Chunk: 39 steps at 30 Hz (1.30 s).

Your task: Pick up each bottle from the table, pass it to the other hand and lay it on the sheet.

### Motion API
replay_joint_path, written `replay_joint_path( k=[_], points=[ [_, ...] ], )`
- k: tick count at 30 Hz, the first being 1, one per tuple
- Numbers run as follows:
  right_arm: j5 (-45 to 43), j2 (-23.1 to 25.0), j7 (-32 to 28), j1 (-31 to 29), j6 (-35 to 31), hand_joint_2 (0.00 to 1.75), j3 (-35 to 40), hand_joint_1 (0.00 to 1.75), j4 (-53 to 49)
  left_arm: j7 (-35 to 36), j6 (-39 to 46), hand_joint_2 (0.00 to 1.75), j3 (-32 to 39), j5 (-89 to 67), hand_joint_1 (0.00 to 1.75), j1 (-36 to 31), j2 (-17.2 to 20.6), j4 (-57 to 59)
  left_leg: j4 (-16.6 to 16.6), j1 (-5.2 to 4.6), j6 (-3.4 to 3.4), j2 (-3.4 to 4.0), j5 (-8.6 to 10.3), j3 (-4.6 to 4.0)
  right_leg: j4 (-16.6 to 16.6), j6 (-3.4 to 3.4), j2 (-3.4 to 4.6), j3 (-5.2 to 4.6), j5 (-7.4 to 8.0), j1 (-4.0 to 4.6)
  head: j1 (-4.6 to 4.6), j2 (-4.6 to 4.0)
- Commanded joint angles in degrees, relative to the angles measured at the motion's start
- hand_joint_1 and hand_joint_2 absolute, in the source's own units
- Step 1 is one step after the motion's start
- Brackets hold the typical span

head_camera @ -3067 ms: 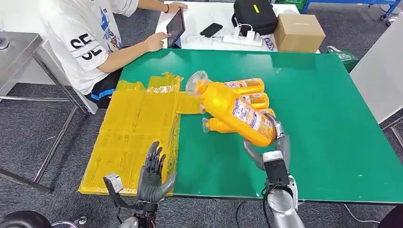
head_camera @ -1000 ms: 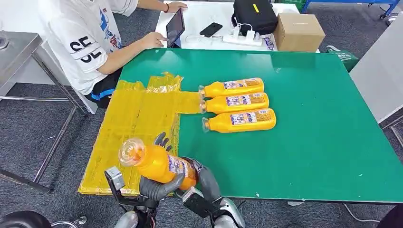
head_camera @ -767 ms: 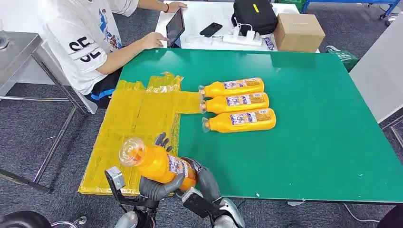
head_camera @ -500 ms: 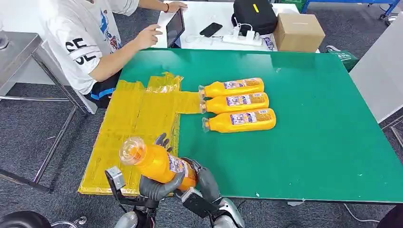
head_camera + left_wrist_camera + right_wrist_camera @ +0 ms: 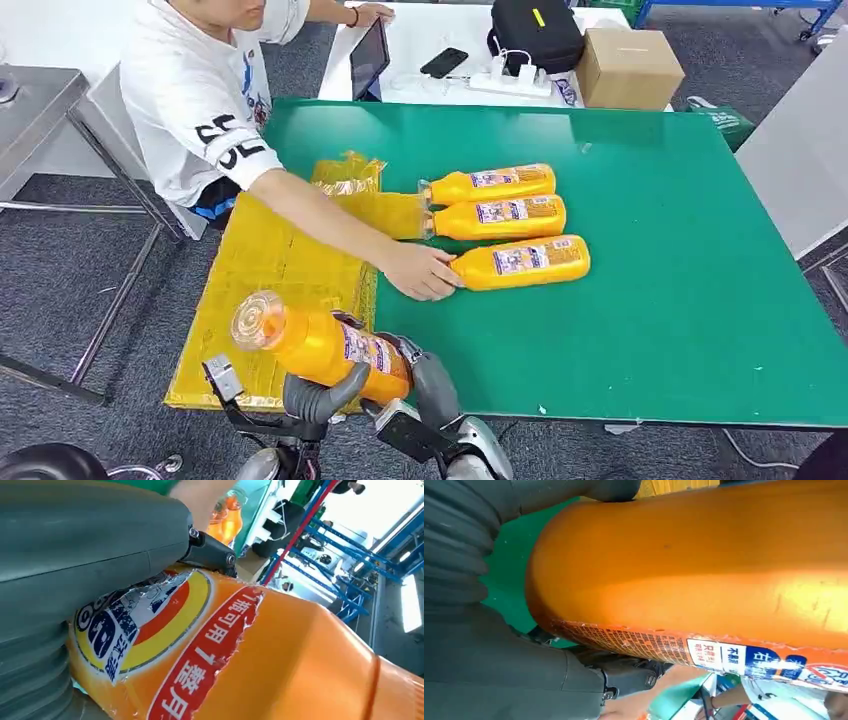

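An orange bottle [image 5: 325, 347] with a clear cap hangs over the table's near edge, cap pointing left above the yellow sheet [image 5: 270, 255]. My left hand [image 5: 315, 395] grips it from below around the label, and my right hand [image 5: 425, 375] holds its base end. The left wrist view shows the bottle [image 5: 280, 660] against that hand [image 5: 75, 580]; the right wrist view shows the bottle [image 5: 704, 570] in that hand [image 5: 484, 655]. Three more bottles lie side by side on the green table [image 5: 650, 300]: far [image 5: 495, 183], middle [image 5: 505, 214], near [image 5: 530, 262]. A person's hand [image 5: 420, 270] covers the near one's cap.
The person leans over the table's left side, arm stretched across the sheet. A white table behind carries a tablet [image 5: 368, 58], a phone [image 5: 444, 63], a black bag [image 5: 535, 32] and a cardboard box [image 5: 628, 66]. A metal table [image 5: 40, 100] stands at the left.
The person has leaned in and reached across the sheet to the near bottle, which shifted slightly right. The held bottle moved a little left and lower, with both my hands on it.
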Motion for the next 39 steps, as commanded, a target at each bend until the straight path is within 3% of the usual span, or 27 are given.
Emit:
replay_joint_path(
  k=[1,2,7,17,26,32,34,38,39],
  points=[
    [0.5,0.6,2.0,-0.8,-0.7,1.75,2.4,0.00,5.1,0.5,-1.2,1.75,-1.2,0.2,1.75,-2.0,-0.3,-0.7,0.0,0.10,-0.07,-0.02,-0.14,0.27,0.0,-0.12,-0.10,0.31,-0.12,0.12,0.02,0.00],
    [0.8,0.5,2.4,-1.0,-0.9,0.00,2.4,0.00,5.1,0.5,-1.0,1.75,-0.9,0.2,1.75,-1.9,-0.3,-1.0,0.0,0.07,-0.06,-0.03,-0.09,0.20,0.0,-0.10,-0.10,0.23,-0.09,0.08,0.02,0.00],
    [0.7,0.3,2.5,-1.1,-0.6,0.00,2.0,0.00,4.0,0.5,-0.3,1.75,-0.2,0.0,1.75,-2.1,-0.3,-1.7,0.0,0.05,-0.05,-0.01,-0.09,0.19,0.0,-0.10,-0.09,0.22,-0.08,0.07,0.04,0.00],
    [-2.8,-4.0,1.9,3.1,7.3,0.00,-0.2,0.00,-15.7,-4.5,8.4,1.75,6.1,-9.4,1.75,-6.0,1.2,-4.7,0.0,0.06,-0.05,-0.11,-0.05,0.07,0.0,-0.09,-0.18,0.12,-0.08,0.08,0.04,0.00],
    [-3.8,-5.5,0.3,3.7,10.2,0.00,0.0,0.00,-19.9,-6.2,12.4,1.75,9.2,-12.3,1.75,-9.1,2.1,-4.6,0.0,0.07,-0.06,-0.02,-0.10,0.23,0.0,-0.11,-0.10,0.28,-0.09,0.09,0.04,0.00],
    [-7.3,-7.4,-2.1,5.0,14.2,0.00,-1.1,0.00,-27.6,-9.3,26.5,1.75,16.8,-23.9,1.75,-19.0,5.6,-0.2,0.0,0.07,-0.08,-0.11,0.01,0.07,0.0,-0.11,-0.17,0.12,-0.03,0.09,0.04,0.00],
    [-9.6,-6.0,-3.4,5.3,12.5,0.00,-3.8,0.00,-28.9,-11.2,35.9,1.75,18.3,-33.8,1.75,-22.4,7.3,3.6,0.0,0.09,-0.10,-0.09,0.01,0.12,0.0,-0.14,-0.16,0.17,-0.04,0.11,0.02,0.00],
    [-13.1,-4.2,-3.3,5.2,10.1,0.00,-6.5,0.00,-30.2,-11.0,40.0,1.75,18.5,-40.6,1.75,-24.9,9.3,8.7,0.0,0.04,-0.11,-0.04,0.08,0.13,0.0,-0.11,-0.09,0.13,0.01,0.04,0.04,0.00],
    [-17.0,-3.3,-3.5,5.4,7.6,0.00,-7.3,0.00,-32.0,-9.3,46.1,1.75,17.4,-49.5,1.75,-26.2,10.3,12.5,0.0,0.04,-0.13,-0.03,0.08,0.15,0.0,-0.10,-0.08,0.16,0.00,0.05,0.04,0.00]
  ],
)
